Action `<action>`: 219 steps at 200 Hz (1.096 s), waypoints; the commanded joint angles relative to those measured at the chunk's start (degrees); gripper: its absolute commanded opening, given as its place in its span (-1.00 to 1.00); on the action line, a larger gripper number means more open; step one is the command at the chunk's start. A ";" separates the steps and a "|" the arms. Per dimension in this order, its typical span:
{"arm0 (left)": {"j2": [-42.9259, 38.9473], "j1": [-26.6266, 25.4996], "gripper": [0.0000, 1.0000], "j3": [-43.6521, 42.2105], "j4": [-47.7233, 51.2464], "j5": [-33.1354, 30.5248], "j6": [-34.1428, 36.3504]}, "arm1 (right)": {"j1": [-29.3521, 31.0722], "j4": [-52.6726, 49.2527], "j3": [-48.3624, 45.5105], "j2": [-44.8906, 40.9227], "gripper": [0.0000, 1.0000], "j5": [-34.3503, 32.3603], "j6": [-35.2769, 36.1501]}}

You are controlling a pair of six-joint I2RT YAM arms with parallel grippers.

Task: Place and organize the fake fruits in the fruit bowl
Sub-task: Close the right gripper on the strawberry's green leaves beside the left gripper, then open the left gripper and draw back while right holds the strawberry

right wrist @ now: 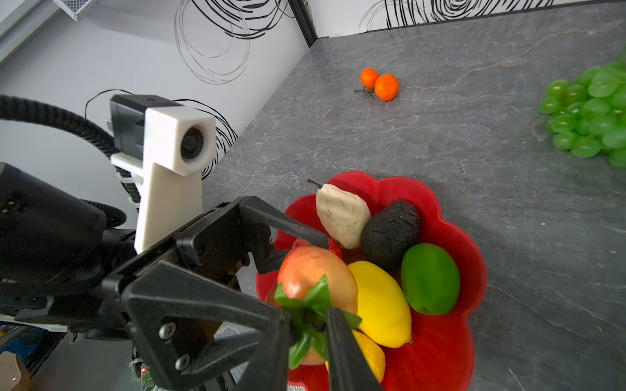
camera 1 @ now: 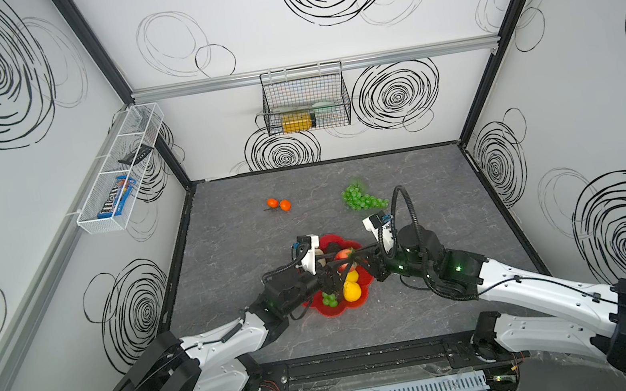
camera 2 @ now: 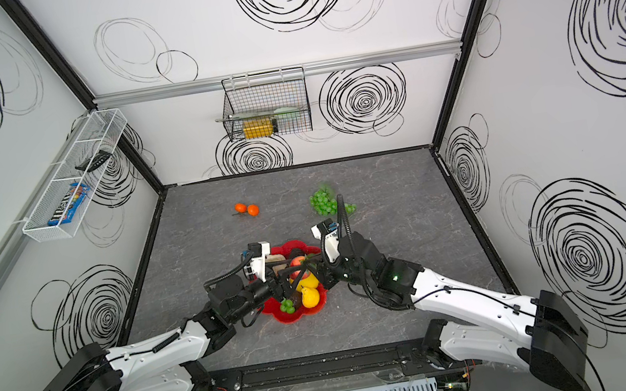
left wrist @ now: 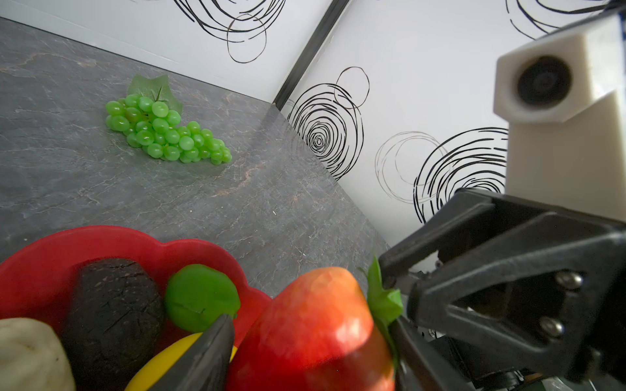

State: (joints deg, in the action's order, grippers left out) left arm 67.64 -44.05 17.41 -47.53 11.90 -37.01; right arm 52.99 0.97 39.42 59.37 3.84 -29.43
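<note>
The red fruit bowl (camera 1: pixel 366 303) (right wrist: pixel 440 338) sits mid-table and holds a cream lumpy piece (right wrist: pixel 342 216), an avocado (right wrist: pixel 389 233), a lime (right wrist: pixel 430 277), a lemon (right wrist: pixel 382 304), a yellow pear (camera 1: pixel 352 291) and small grapes (camera 1: pixel 329 300). Above it hangs the red apple (camera 1: pixel 344 264) (left wrist: pixel 315 331), with my left gripper (camera 1: pixel 341 270) (left wrist: pixel 311 321) shut on its body. My right gripper (camera 1: pixel 354 255) (right wrist: pixel 310 315) pinches the apple's green leafy stem from the opposite side. A large bunch of green grapes (camera 1: pixel 362 197) and two oranges (camera 1: pixel 278 204) lie on the table behind the bowl.
A black wire basket (camera 1: pixel 305 99) with a yellow bottle hangs on the back wall. A white mesh tray (camera 1: pixel 118 171) is fixed to the left wall. Walls close in the grey table on three sides.
</note>
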 commanded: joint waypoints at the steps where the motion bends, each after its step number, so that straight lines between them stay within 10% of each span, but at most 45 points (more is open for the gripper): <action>1: 0.82 -0.33 0.46 -0.36 -5.07 1.53 -0.77 | 0.45 1.76 0.66 0.04 -0.53 0.36 -0.47; 147: -0.52 -0.51 0.48 -0.51 -4.30 0.73 -0.56 | 1.06 0.68 1.80 1.42 -0.94 -1.62 -1.07; 219: -11.29 1.73 0.87 -2.29 5.73 -5.56 1.63 | 0.15 -2.35 4.16 0.60 -0.94 -4.24 1.43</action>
State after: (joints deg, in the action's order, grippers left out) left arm 61.87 -43.83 16.80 -44.40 9.96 -36.82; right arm 53.58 0.08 40.53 60.75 1.10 -29.78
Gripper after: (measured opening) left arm 0.923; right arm 0.054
